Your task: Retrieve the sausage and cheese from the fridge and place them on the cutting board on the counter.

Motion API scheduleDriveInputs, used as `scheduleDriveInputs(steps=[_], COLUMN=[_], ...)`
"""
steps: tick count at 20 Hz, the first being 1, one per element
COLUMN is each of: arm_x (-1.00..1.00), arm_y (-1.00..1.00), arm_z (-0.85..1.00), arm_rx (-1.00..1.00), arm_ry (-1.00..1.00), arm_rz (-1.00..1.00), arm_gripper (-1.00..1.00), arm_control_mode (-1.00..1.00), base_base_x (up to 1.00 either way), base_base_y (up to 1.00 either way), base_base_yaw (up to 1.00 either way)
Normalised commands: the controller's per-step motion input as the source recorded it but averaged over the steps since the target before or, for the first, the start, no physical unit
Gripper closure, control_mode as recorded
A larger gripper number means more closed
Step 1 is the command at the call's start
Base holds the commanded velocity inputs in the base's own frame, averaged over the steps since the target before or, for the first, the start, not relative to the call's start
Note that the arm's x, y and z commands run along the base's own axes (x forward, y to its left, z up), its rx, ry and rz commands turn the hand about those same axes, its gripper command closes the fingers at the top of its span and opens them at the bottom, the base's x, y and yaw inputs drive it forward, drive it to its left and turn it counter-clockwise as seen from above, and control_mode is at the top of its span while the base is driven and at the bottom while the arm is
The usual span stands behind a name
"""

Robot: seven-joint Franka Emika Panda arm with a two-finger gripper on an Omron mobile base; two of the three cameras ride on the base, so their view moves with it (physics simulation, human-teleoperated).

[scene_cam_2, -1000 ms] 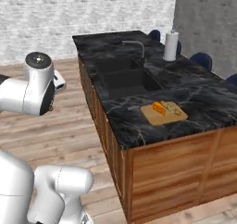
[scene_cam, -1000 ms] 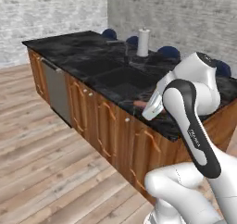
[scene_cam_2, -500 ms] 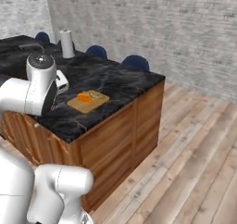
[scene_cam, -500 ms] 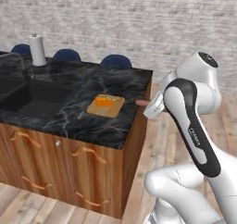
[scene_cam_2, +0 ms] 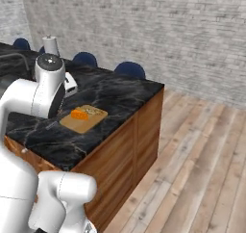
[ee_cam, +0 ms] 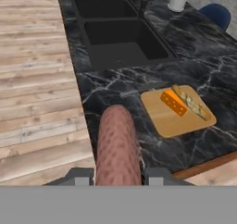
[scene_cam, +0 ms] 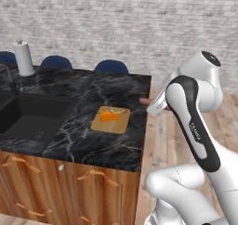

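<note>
Sausage [ee_cam: 117, 146] sits pinched between the two dark fingertips [ee_cam: 78, 176] of the gripper [ee_cam: 117, 177] in the hand view, a reddish-brown cylinder pointing away from the hand over the near edge of the counter [ee_cam: 115, 91]; in the left base view its pale end [scene_cam: 145, 101] pokes out just past the counter's right edge, beside the arm's white wrist. Beyond it the cutting board [ee_cam: 178, 121] lies flat on the black marble, with the cheese [ee_cam: 173, 102] on its far half and a pale, speckled strip of something beside the cheese that is too blurred to name. The sausage is near the board but apart from it, held above the worktop. The double sink [ee_cam: 118, 31] is set into the counter further along, and a white paper-towel roll [scene_cam: 23, 59] stands on the far side past it, with blue chair backs [scene_cam: 111, 67] behind the counter against the grey brick wall. In the right base view the board [scene_cam_2: 84, 119] and the orange block [scene_cam_2: 79, 114] lie just past the arm's dark-capped joint. Compared with half a second ago, both base views have swung again: the counter's end now sits closer and more square in the left view, the board has shifted toward the middle of that picture, and more wooden floor shows on the right, which is the base turning, not the things moving. The board and cheese keep their place on the counter, and the grip on the sausage looks unchanged.
</note>
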Motion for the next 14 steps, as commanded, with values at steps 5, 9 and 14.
scheduleDriveInputs(steps=[5, 9, 14], arm_x=[0.00, 0.00, 0.00], arm_y=[0.00, 0.00, 0.00], arm_z=[0.00, 0.00, 0.00], arm_rx=[0.00, 0.00, 0.00], arm_ry=[0.00, 0.00, 0.00], arm_rz=[0.00, 0.00, 0.00], arm_gripper=[1.00, 1.00, 1.00], arm_control_mode=[1.00, 1.00, 1.00], base_base_x=[0.56, 0.53, 0.03], base_base_y=[0.19, 0.07, 0.00], base_base_yaw=[0.00, 0.06, 0.02])
